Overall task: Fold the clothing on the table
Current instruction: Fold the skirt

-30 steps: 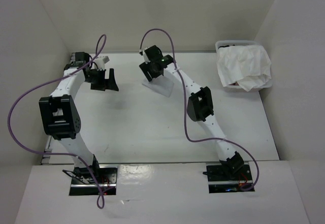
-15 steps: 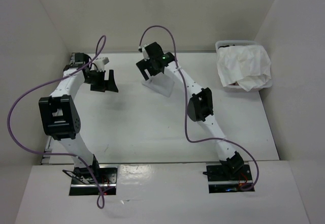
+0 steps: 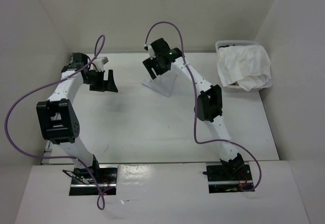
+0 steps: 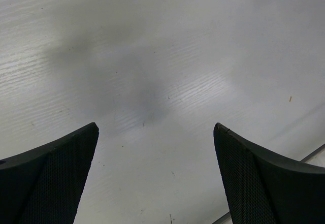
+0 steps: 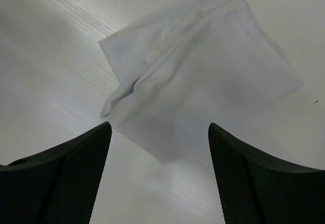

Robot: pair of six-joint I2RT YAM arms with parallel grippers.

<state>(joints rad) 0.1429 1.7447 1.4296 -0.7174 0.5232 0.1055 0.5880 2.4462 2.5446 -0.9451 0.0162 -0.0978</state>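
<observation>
plain white walls (image 3: 152, 10) rise beyond the right pincer (image 3: 156, 67) and out to both sides; a clear bin (image 3: 233, 42) sits to its right; the light is soft, even.

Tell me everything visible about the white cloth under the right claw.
The small white folded fabric piece lies flat on the matte white table, far middle. It is roughly four-cornered and thin, with a raised diagonal crease and a rumpled edge. The right claw hangs open above it; nothing seems to touch it.

Robotics lab cell: white partition walls (image 3: 152, 10), 2 cabled arms (image 3: 57, 123) bolted to table (image 3: 142, 130).
</observation>
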